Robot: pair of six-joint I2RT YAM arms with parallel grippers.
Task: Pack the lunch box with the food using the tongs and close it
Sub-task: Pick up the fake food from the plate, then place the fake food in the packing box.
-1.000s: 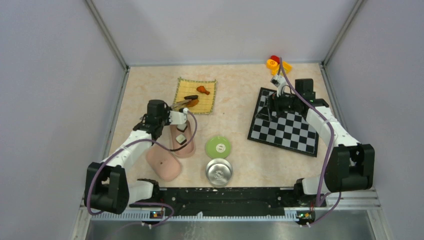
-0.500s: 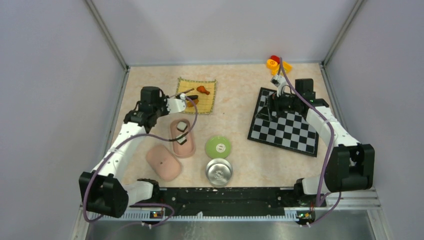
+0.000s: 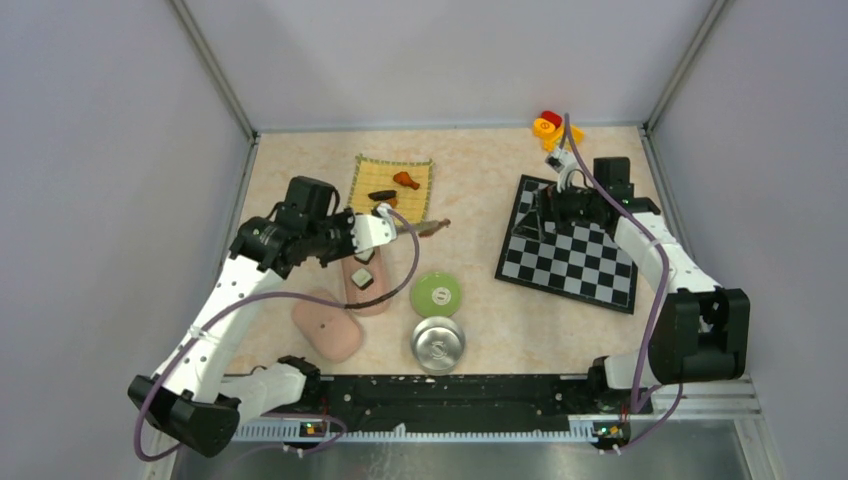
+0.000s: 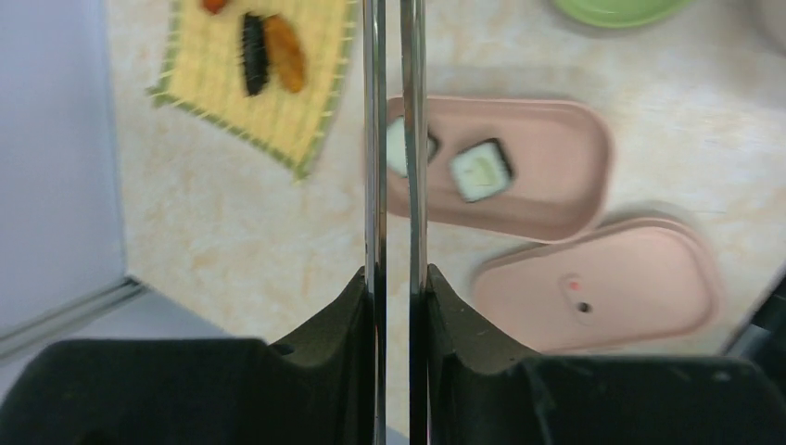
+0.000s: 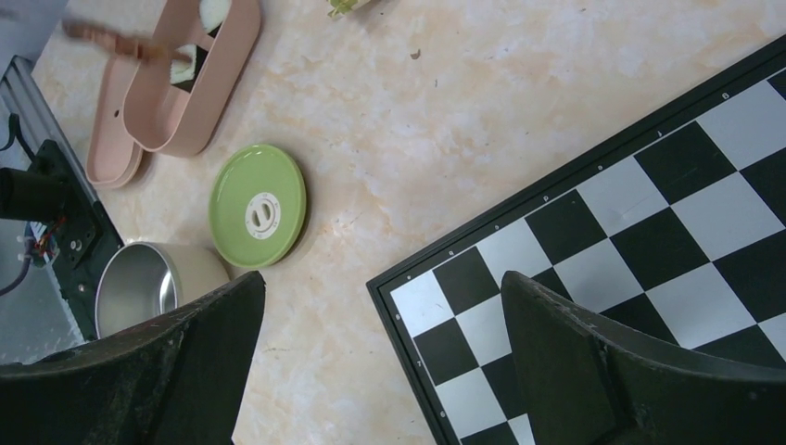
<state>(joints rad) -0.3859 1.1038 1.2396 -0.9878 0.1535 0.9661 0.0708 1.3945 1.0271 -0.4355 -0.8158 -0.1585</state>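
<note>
Left gripper (image 4: 397,280) clamped on tongs (image 4: 373,139); we see that on left wrist and top external. Right gripper (image 5: 382,283) wide apart over chessboard (image 5: 649,213), 3 o'clock of box (image 3: 373,304).

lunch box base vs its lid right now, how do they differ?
The lunch box is deep-walled and holds two sushi rolls. The lid is shallow and holds nothing, showing only a small hole. The lunch box lies close to the yellow mat, while the lid lies on the box's other side, farther from the mat. Both are pink, oblong with rounded ends, and lie flat.
</note>
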